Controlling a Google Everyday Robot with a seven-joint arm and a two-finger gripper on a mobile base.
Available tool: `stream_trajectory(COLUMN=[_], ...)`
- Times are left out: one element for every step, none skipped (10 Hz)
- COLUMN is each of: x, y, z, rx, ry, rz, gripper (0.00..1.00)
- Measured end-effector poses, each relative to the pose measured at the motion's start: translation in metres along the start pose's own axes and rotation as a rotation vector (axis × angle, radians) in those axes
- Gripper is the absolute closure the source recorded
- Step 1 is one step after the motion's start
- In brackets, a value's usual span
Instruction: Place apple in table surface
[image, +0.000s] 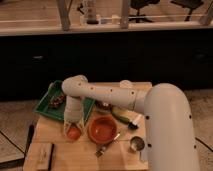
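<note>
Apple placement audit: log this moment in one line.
hand: shut on apple | position: low over table surface, beside orange bowl | release: not yet

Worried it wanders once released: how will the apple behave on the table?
The apple, gripped by the claw low over the table surface beside the orange bowl, looks round and smooth, so it may roll if nudged. It looks undeformed in the grip, so probably firm.
</note>
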Motion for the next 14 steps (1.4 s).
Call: stream_trajectory(x=[-0.001,-0.002,-0.002,0.000,0.000,0.002,0.005,0.007,0.009,0.010,0.010,0.011,0.011,0.011], y=[0.002,0.002,0.001,-0.001,-0.003,-0.004,-0.002,-0.002,-0.001,-0.002,-0.003,-0.004,-0.004,-0.004], z=[0.004,0.009,0.014,0.022,0.028,0.031,0.037,0.040,0.044,0.046,0.049,0.050,0.052,0.053], rx=[0.005,0.009,0.014,0.019,0.022,0.029,0.033,0.039,0.044,0.048,0.053,0.055,0.056,0.057], ry=[-0.003,-0.009,-0.015,-0.025,-0.034,-0.037,-0.047,-0.053,-0.060,-0.066,-0.071,-0.075,-0.077,-0.079], rz=[-0.002,-0.008,-0.014,-0.022,-0.029,-0.031,-0.031,-0.031,-0.031,-0.033,-0.036,-0.040,-0.041,-0.043], gripper=[1.00,1.00,1.00,1.00,1.00,1.00,1.00,1.00,1.00,1.00,1.00,0.99,0.96,0.86])
